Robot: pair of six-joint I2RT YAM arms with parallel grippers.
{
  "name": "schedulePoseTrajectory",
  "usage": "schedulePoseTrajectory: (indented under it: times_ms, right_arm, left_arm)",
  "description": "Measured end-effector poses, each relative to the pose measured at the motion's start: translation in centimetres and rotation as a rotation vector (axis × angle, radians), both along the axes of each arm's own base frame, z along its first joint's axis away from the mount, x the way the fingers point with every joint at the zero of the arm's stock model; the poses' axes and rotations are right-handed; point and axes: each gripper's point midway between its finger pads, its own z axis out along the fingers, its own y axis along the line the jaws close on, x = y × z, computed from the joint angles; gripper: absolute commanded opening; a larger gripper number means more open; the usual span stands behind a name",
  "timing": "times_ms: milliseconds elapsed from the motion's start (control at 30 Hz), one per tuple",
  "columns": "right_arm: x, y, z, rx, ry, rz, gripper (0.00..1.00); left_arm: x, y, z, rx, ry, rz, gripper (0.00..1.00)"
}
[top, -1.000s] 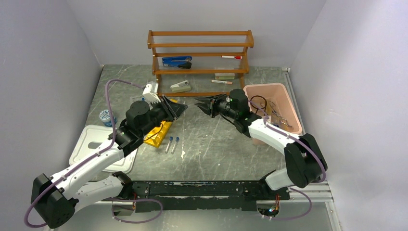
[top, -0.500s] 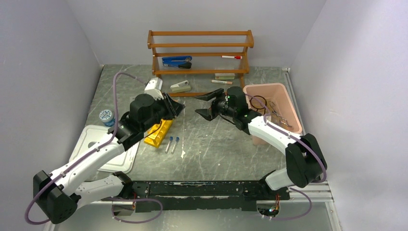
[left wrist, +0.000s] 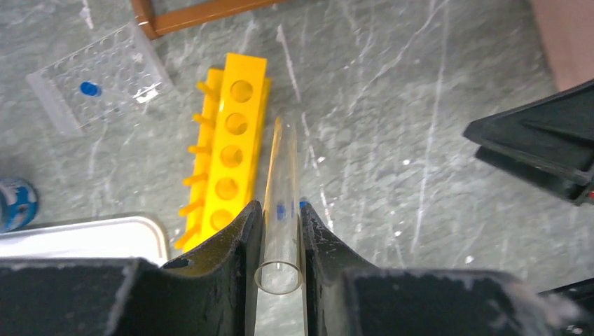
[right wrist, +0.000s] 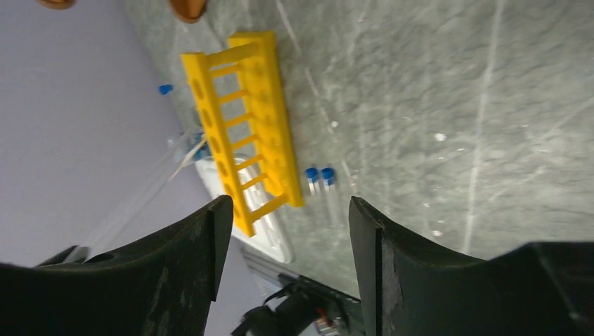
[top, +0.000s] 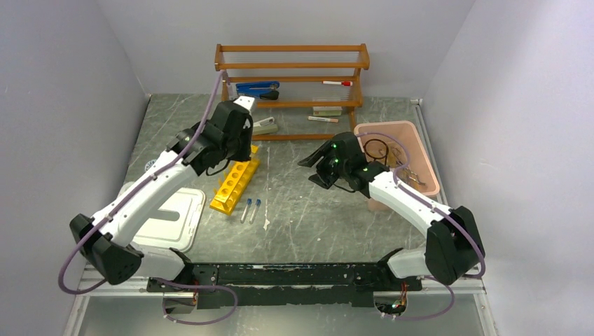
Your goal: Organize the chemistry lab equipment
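Note:
The yellow holed test-tube rack (top: pixel 235 185) lies on the table left of centre, holes facing up, and shows in both wrist views (left wrist: pixel 228 150) (right wrist: pixel 245 119). My left gripper (top: pixel 235 155) hangs above it, shut on a clear glass test tube (left wrist: pixel 282 189) that points down beside the rack's holes (left wrist: pixel 280 206). Two blue-capped tubes (top: pixel 250 208) lie on the table right of the rack's near end (right wrist: pixel 319 178). My right gripper (top: pixel 314 171) is open and empty (right wrist: pixel 287 199) to the right of the rack, above the table.
A white tray (top: pixel 164 217) lies at the near left. A pink bin (top: pixel 413 136) holding a black ring and other items stands on the right. The wooden shelf rack (top: pixel 291 91) stands at the back. A clear well plate (left wrist: pixel 98 77) lies by the shelf's foot.
My left arm has swung toward the back, uncovering the yellow rack. My right gripper has dropped lower and turned toward the near side, and opened.

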Motion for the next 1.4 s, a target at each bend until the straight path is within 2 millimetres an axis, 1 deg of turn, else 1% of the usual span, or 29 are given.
schedulePoseTrajectory:
  times_ms: [100, 200, 367, 533, 633, 733, 867, 1000, 1400]
  right_arm:
    - [-0.3, -0.8, -1.2, -0.072, 0.002, 0.018, 0.63]
    - [-0.5, -1.2, -2.2, -0.12, 0.005, 0.039, 0.63]
    - [-0.6, -1.4, -4.0, -0.178, 0.021, 0.079, 0.62]
    - [-0.8, -1.7, -6.3, -0.247, 0.052, 0.12, 0.62]
    - [-0.9, -1.9, -7.3, -0.279, 0.065, 0.14, 0.61]
    - [-0.5, -1.7, -7.8, -0.301, 0.069, 0.163, 0.61]
    - [0.3, -1.4, -7.8, -0.322, 0.062, 0.182, 0.61]
    - [0.9, -1.2, -7.8, -0.335, 0.051, 0.194, 0.61]
    - [1.0, -1.1, -9.4, -0.364, 0.089, 0.221, 0.6]
  left_arm:
    - [0.2, 0.8, -0.3, 0.091, 0.055, -0.006, 0.05]
    - [1.1, 1.3, -0.1, 0.144, 0.074, 0.0, 0.05]
    - [3.0, 2.0, -0.6, 0.213, 0.114, 0.011, 0.05]
    - [5.3, 1.8, -1.5, 0.249, 0.141, 0.012, 0.05]
    - [6.1, 1.5, -1.7, 0.253, 0.149, 0.003, 0.05]
    - [6.8, 0.9, -1.7, 0.246, 0.149, -0.009, 0.05]
    - [7.2, 0.3, -1.8, 0.23, 0.162, -0.03, 0.05]
    - [7.5, 0.4, -2.0, 0.227, 0.172, -0.029, 0.05]
    - [7.1, 1.1, -1.9, 0.207, 0.2, -0.027, 0.05]
